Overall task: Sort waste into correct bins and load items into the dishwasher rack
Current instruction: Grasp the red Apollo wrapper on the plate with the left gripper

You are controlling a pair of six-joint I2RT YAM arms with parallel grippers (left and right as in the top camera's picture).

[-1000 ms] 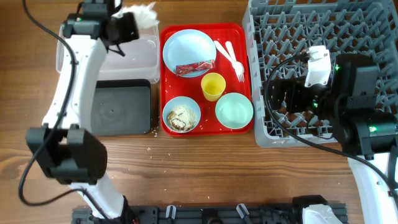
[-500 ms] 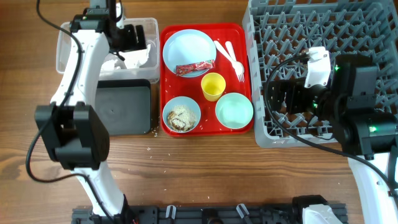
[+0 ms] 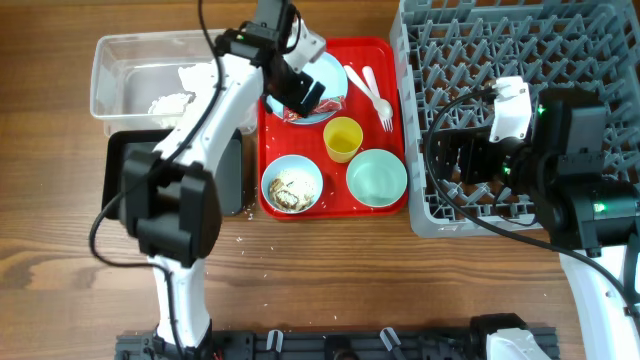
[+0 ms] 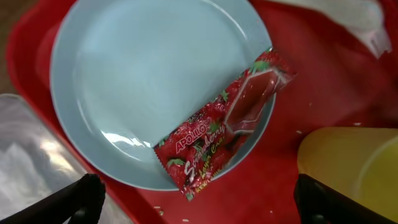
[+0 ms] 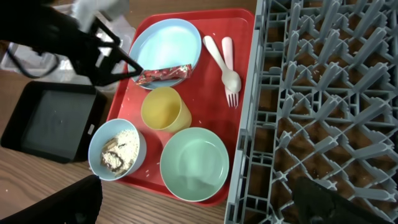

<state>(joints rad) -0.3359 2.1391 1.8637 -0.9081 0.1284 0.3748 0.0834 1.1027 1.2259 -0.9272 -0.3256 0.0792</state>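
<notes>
My left gripper (image 3: pixel 303 95) hangs open over the pale blue plate (image 4: pixel 143 74) on the red tray, empty. A red wrapper (image 4: pixel 224 127) lies on the plate's near rim, between and just ahead of the fingers (image 4: pixel 87 196). A crumpled white napkin (image 3: pixel 170 101) rests in the clear bin (image 3: pixel 120 50). The black bin (image 3: pixel 135 160) sits below it, partly under my arm. On the tray stand a yellow cup (image 3: pixel 342 138), a bowl of rice scraps (image 3: pixel 292 186), an empty bowl (image 3: pixel 376 177), and a white fork and spoon (image 3: pixel 370 90). My right gripper (image 3: pixel 448 160) stays open at the rack's (image 3: pixel 520 60) left edge.
The red tray (image 3: pixel 395 60) lies between the bins and the grey rack. My left arm stretches across the black bin and the tray's left edge. Rice grains dot the wood in front of the tray (image 3: pixel 245 215).
My left gripper opened and let the napkin go into the clear bin, then swung right to above the plate. The right arm has not moved.
</notes>
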